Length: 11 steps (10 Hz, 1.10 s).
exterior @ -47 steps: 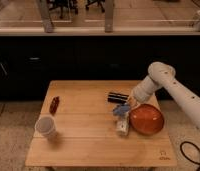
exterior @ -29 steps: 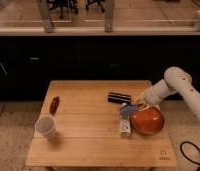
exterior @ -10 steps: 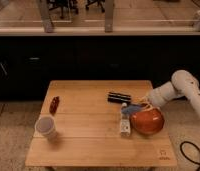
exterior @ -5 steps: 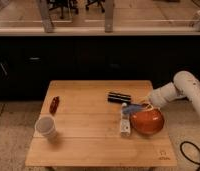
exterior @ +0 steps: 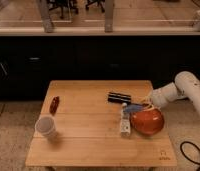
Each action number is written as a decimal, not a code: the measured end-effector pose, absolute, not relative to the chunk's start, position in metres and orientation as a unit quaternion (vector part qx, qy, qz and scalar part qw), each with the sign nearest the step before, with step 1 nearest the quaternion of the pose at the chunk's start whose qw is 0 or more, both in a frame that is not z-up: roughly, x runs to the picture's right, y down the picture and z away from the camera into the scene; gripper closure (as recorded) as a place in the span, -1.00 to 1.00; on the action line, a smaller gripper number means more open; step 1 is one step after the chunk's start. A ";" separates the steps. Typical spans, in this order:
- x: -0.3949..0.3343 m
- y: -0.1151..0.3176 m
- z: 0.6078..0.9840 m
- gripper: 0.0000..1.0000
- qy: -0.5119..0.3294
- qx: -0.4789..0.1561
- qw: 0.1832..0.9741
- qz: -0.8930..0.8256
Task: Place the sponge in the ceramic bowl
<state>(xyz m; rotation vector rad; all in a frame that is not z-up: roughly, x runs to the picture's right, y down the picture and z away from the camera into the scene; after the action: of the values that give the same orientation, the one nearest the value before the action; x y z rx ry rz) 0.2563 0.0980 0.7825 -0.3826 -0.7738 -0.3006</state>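
Note:
The ceramic bowl (exterior: 148, 122), glossy orange-red, sits on the right part of the wooden table (exterior: 83, 150). The small blue sponge (exterior: 133, 107) is at the bowl's far-left rim, just above it. My gripper (exterior: 142, 105) reaches in from the right on a white arm (exterior: 175, 90) and is part open at the sponge at its tip. The sponge's right end is hidden by the gripper.
A black oblong box (exterior: 119, 97) lies just behind the sponge. A pale bottle (exterior: 125, 123) lies against the bowl's left side. A white cup (exterior: 45, 127) stands front left and a small reddish object (exterior: 54, 104) lies behind it. A cable (exterior: 190, 150) loops on the floor.
The arm drew from the table's middle toward the right, carrying the sponge to the bowl's far-left rim. Over the last second it has barely shifted.

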 end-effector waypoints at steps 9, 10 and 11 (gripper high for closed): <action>0.266 0.097 0.787 0.73 -0.373 -0.175 0.902 -0.131; 0.266 0.096 0.788 0.73 -0.374 -0.174 0.902 -0.130; 0.266 0.096 0.788 0.69 -0.374 -0.173 0.902 -0.128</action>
<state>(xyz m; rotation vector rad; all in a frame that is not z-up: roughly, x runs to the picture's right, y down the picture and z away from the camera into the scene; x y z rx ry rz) 0.2663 0.0962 0.7884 -0.3577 -0.7731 -0.2653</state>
